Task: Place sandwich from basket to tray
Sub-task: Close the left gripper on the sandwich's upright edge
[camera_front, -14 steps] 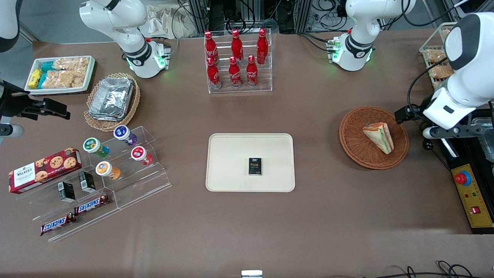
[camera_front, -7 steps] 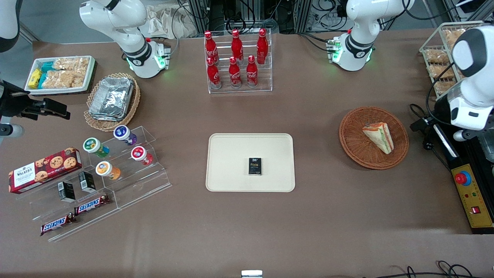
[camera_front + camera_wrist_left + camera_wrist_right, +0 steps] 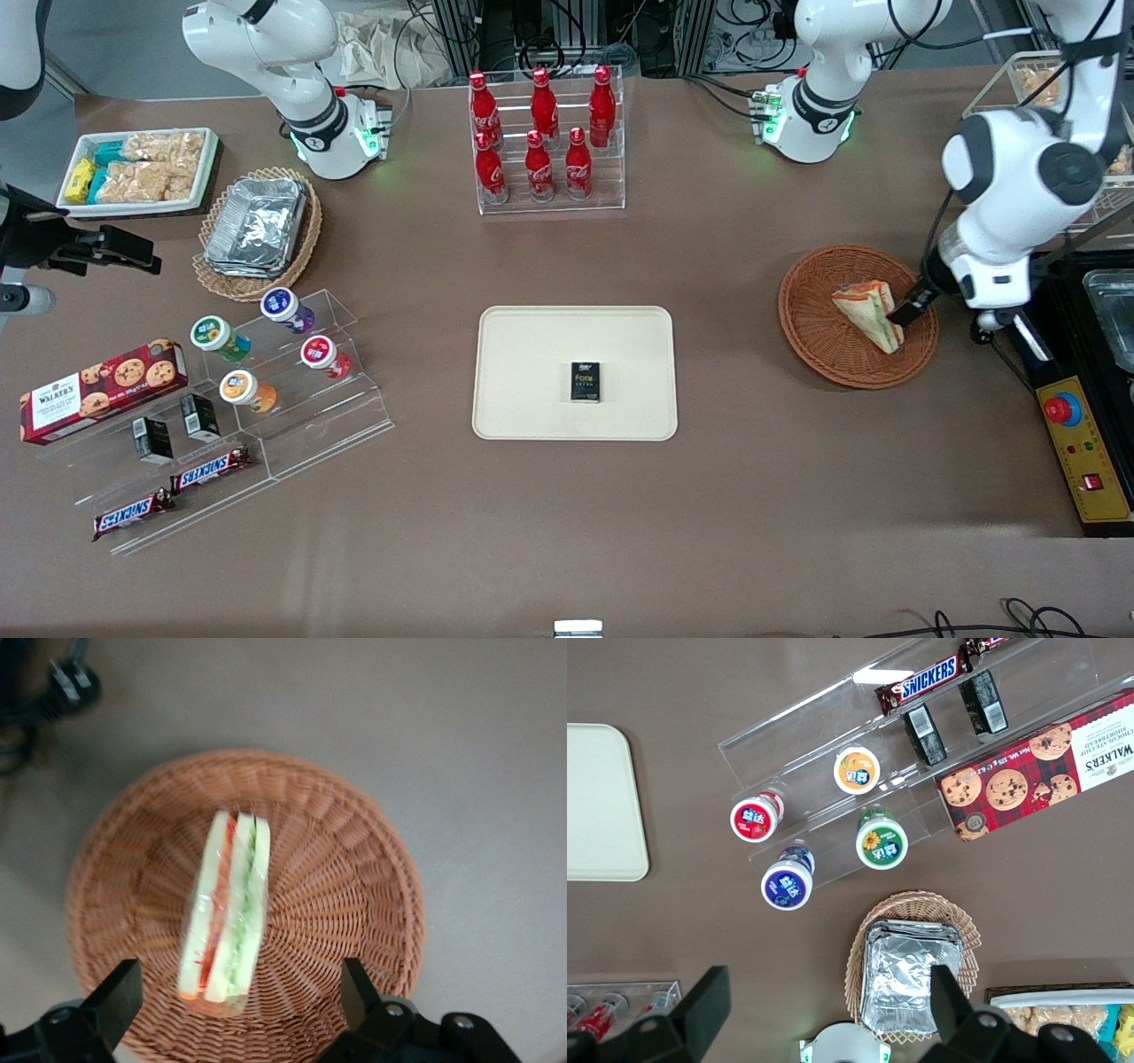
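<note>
Gripper [image 3: 237,997] of the working arm hangs above the basket [image 3: 354,904], fingers [image 3: 118,998] spread wide — the gap is broader than the sandwich [image 3: 226,912] is thick, and nothing is held or touched. From the wrist camera the sandwich lies between the two fingertips, on its side on the woven floor of the basket, clear wrap catching light, red and green filling layers showing along its length.

Front camera: gripper [image 3: 908,310] sits over the basket [image 3: 819,332] at the edge toward the working arm's end of the table, one dark finger overlapping the sandwich [image 3: 868,312]. Contact there cannot be judged from this angle.

Tray [image 3: 532,346] lies flat at mid-table, well apart from the basket — a small black box [image 3: 585,382] rests on it, nearer the front camera than the tray's centre.
</note>
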`<state>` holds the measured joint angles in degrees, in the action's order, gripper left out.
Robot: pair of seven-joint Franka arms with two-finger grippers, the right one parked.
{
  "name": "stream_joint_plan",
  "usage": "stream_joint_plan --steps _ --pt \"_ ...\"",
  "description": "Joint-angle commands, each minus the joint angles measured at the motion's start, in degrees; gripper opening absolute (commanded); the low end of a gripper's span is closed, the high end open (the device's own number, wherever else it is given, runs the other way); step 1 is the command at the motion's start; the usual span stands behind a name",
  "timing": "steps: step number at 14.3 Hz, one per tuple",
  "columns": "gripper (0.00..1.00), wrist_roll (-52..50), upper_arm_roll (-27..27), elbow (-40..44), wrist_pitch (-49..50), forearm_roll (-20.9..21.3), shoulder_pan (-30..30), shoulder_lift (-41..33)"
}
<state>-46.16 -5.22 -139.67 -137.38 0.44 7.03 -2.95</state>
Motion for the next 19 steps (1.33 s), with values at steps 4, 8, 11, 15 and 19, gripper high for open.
stream_joint_plan --steps 4,8,11,15,19 --pt "1.00 -1.21 0.04 -5.34 -12.37 0.26 0.00 6.54" --pt "0.01 -0.78 0.04 -5.88 -16.52 0.79 -0.18 9.63" --pt "0.00 0.27 0.04 -5.44 -16.08 0.96 -0.35 9.02" --pt "0.00 4.13 0.04 -4.74 -11.19 0.96 -0.26 5.43" --pt "0.00 14.76 0.21 2.36 4.54 0.96 0.00 -0.73"
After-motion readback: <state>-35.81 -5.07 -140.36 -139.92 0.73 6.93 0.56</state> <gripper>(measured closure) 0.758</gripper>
